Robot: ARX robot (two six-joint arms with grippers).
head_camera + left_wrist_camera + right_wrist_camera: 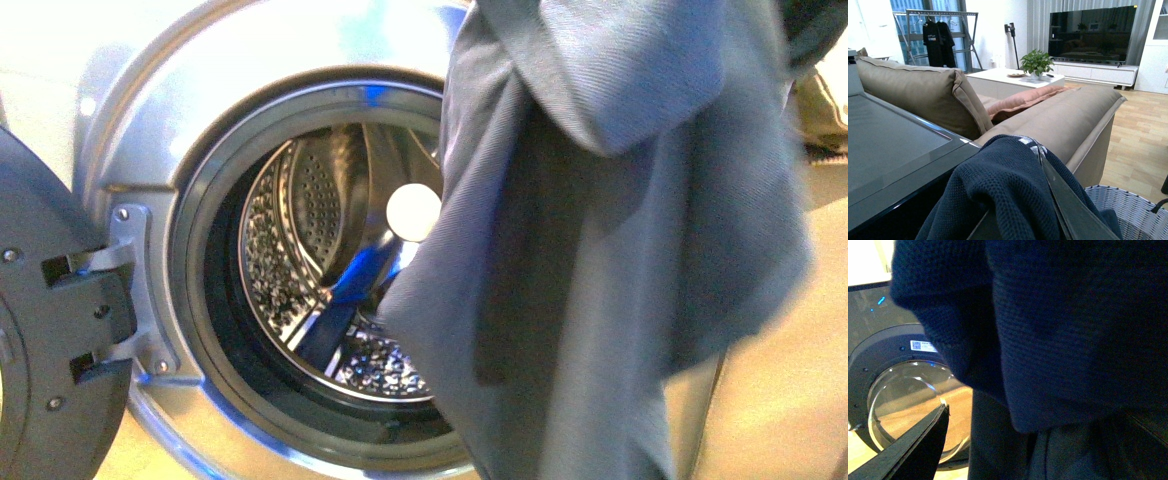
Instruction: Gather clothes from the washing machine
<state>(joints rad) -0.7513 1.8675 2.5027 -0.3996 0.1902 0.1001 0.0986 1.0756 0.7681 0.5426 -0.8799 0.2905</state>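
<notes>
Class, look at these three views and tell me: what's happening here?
The washing machine has its door open, and the visible part of its drum looks empty. The navy clothes hang lifted in front of it, bunched over the left gripper, near a woven basket. The left gripper clamps them.

The garment hangs in front of the right part of the opening of the washing machine, whose door stands swung out at the left. Seen from the left wrist, a basket sits below the garment, with a sofa behind.
</notes>
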